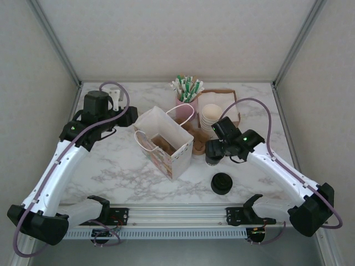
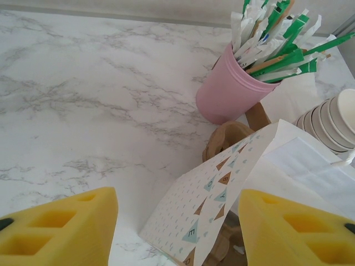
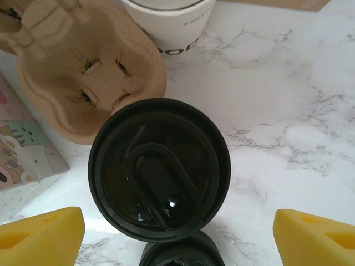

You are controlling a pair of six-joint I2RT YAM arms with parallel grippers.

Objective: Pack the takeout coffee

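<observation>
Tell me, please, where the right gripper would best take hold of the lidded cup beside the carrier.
Probably the side wall just under the black lid, coming straight down. The cup stands upright and round, and the open right gripper straddles it from above; the carrier crowds one side.

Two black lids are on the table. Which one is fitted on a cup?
The lid below the right gripper, beside the cup carrier: it caps a cup. The other lid lies loose on the marble, farther from the carrier.
</observation>
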